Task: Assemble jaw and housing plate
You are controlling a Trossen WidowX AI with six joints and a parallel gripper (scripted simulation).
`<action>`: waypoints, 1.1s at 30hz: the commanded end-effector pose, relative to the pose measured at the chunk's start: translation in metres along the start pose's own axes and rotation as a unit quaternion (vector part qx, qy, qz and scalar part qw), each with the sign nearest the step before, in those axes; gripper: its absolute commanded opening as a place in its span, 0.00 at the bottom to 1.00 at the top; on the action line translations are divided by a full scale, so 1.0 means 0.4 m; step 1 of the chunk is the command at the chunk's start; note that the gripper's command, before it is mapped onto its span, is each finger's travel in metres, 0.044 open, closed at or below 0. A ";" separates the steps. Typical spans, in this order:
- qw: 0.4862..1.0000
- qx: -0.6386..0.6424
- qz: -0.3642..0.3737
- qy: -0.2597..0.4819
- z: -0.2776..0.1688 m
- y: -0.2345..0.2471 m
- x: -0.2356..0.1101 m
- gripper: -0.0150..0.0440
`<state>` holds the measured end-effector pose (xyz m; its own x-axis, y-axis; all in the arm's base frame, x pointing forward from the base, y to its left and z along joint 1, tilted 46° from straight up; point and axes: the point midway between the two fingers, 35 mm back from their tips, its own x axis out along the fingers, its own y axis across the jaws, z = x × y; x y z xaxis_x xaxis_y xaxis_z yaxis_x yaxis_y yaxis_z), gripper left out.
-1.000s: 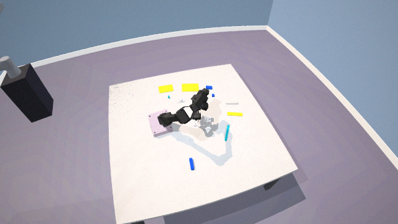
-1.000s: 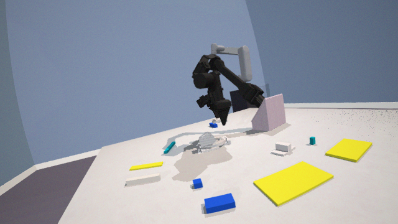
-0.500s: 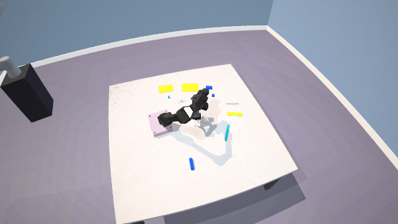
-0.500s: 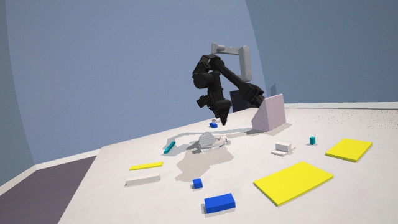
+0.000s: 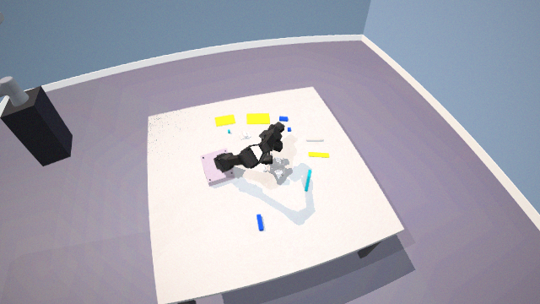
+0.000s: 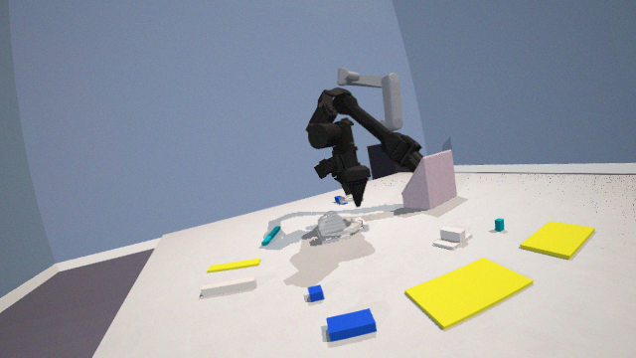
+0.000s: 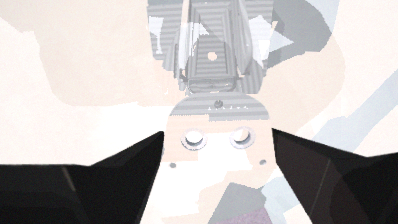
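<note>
My gripper (image 6: pixel 358 204) (image 7: pixel 214 134) is shut on the pale housing plate (image 7: pixel 217 126), held flat between the fingertips. The plate shows two large ringed holes and small dark holes; it cannot be made out clearly in the top and exterior views. The grey, ribbed jaw assembly (image 5: pixel 278 172) (image 6: pixel 332 226) (image 7: pixel 212 42) rests on the table below the gripper. In the wrist view it lies just beyond the plate's far edge, with long grey parts along both sides of a central channel. The pins, the stubs and the gear teeth's mesh cannot be told.
A pink block (image 5: pixel 217 169) (image 6: pixel 439 181) stands by the arm's base. A teal bar (image 5: pixel 308 181) (image 6: pixel 271 236) lies beside the assembly. Yellow plates (image 5: pixel 258 118) (image 6: pixel 469 293), a blue block (image 5: pixel 260 222) and a small white part (image 6: pixel 452 236) lie around on the table (image 5: pixel 190 253).
</note>
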<state>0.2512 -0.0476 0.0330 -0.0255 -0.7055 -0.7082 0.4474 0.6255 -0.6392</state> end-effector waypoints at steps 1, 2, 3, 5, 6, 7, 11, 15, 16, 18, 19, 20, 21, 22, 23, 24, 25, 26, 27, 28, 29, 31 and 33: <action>1.000 -0.003 -0.002 0.000 -0.001 0.000 0.020 0.85; 1.000 -0.003 -0.002 0.000 -0.001 0.000 0.025 0.85; 1.000 -0.003 -0.002 0.000 -0.001 0.000 0.029 0.85; 1.000 -0.003 -0.002 0.000 -0.001 0.000 0.037 0.85; 1.000 -0.003 -0.003 0.000 -0.001 0.000 0.041 0.85; 1.000 -0.003 -0.003 0.000 -0.001 0.000 0.045 0.85; 1.000 -0.003 -0.003 0.000 -0.001 -0.001 0.062 0.85; 1.000 -0.002 -0.003 0.000 -0.002 -0.002 0.078 0.85; 1.000 -0.002 -0.003 0.000 -0.002 -0.002 0.082 0.85; 1.000 -0.002 -0.004 0.000 -0.003 -0.003 0.090 0.85; 1.000 -0.002 -0.004 0.000 -0.003 -0.004 0.094 0.85; 1.000 -0.002 -0.004 0.000 -0.003 -0.004 0.098 0.85; 1.000 -0.002 -0.004 0.000 -0.003 -0.004 0.102 0.85; 1.000 -0.002 -0.004 0.000 -0.004 -0.005 0.106 0.85; 1.000 -0.002 -0.005 0.000 -0.004 -0.005 0.110 0.85; 1.000 -0.002 -0.005 -0.001 -0.004 -0.006 0.113 0.85; 1.000 -0.002 -0.005 -0.001 -0.004 -0.006 0.115 0.85; 1.000 -0.002 -0.005 -0.001 -0.004 -0.006 0.115 0.85; 1.000 -0.002 -0.005 -0.001 -0.004 -0.006 0.115 0.85; 1.000 -0.002 -0.005 -0.001 -0.004 -0.006 0.115 0.85; 1.000 -0.002 -0.005 -0.001 -0.004 -0.006 0.115 0.85; 1.000 -0.002 -0.005 -0.001 -0.004 -0.006 0.115 0.85; 1.000 -0.002 -0.005 -0.001 -0.004 -0.006 0.115 0.85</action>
<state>0.2474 -0.0803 0.0018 -0.0292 -0.7096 -0.7040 0.4470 0.6207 -0.6442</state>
